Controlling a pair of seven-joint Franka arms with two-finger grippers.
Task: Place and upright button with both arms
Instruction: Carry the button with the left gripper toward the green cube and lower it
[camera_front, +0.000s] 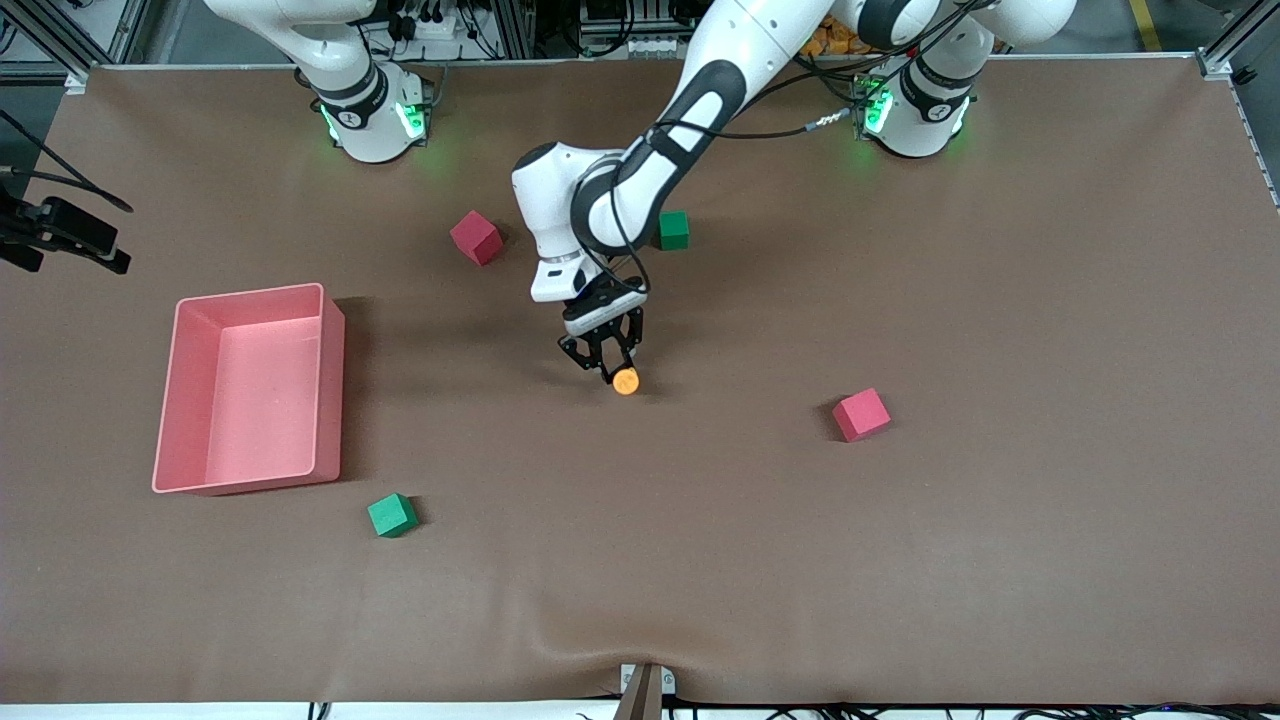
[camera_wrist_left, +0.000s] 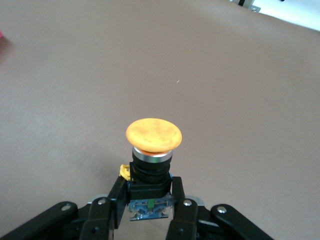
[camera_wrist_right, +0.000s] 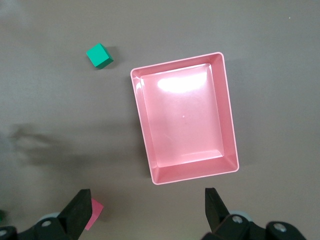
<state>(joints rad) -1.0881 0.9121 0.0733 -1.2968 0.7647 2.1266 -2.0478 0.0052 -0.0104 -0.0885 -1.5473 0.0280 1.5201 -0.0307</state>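
Note:
The button (camera_front: 626, 381), an orange round cap on a black body, is held in my left gripper (camera_front: 608, 366) low over the middle of the table. In the left wrist view the fingers (camera_wrist_left: 116, 197) clamp the button's black body (camera_wrist_left: 150, 172), and the orange cap (camera_wrist_left: 153, 135) points away from the gripper. I cannot tell if the button touches the table. My right gripper (camera_wrist_right: 147, 199) is open and empty, high above the table beside the pink tray (camera_wrist_right: 227, 115). It is at the left edge of the front view.
The pink tray (camera_front: 330, 390) lies toward the right arm's end. A green cube (camera_front: 392, 515) lies nearer the front camera than the tray. A red cube (camera_front: 476, 238) and a green cube (camera_front: 673, 230) lie near the bases. Another red cube (camera_front: 861, 414) lies toward the left arm's end.

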